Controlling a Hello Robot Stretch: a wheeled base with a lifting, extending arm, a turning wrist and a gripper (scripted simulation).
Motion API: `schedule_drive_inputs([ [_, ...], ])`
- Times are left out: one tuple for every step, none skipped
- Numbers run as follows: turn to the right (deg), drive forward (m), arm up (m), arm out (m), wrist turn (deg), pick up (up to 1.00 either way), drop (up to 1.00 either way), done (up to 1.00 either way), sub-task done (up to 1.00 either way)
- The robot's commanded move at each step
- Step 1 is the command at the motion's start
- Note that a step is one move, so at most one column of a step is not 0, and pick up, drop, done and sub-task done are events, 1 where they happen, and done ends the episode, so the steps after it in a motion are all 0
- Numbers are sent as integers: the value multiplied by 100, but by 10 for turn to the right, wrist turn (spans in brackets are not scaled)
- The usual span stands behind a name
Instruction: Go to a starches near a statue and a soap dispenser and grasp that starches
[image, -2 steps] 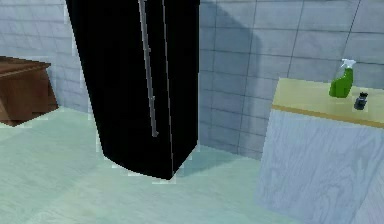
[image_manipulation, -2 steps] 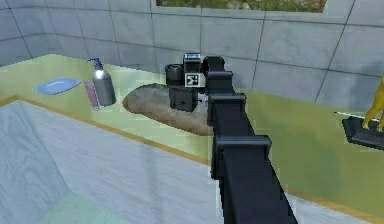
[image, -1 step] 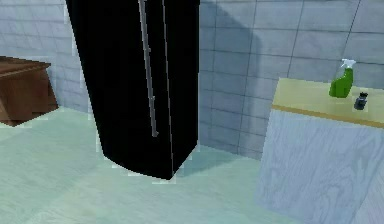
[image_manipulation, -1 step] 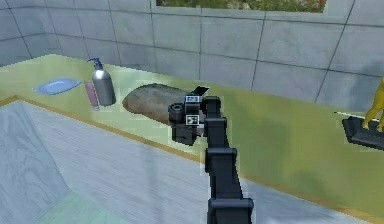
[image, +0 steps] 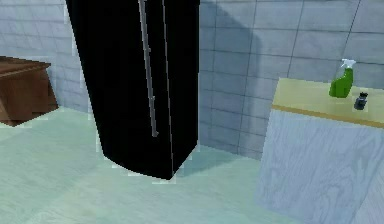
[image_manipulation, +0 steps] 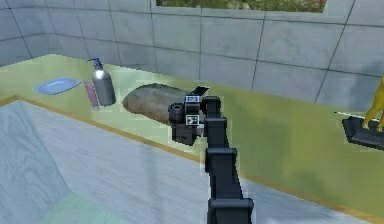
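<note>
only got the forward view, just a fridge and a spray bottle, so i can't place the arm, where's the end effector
Observer: In the arm side view the end effector shows against a brown oval lump lying on a counter.
Operator: any soap dispenser near it
Observer: Yes, a grey pump bottle stands just left of the lump.
Operator: and a statue
Observer: A gold statue on a dark base sits at that view's right edge.
</note>
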Motion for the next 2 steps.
schedule_drive_inputs([
  [0,0,10,0,0,0,0,0,0],
  [0,0,0,0,0,0,0,100,0],
])
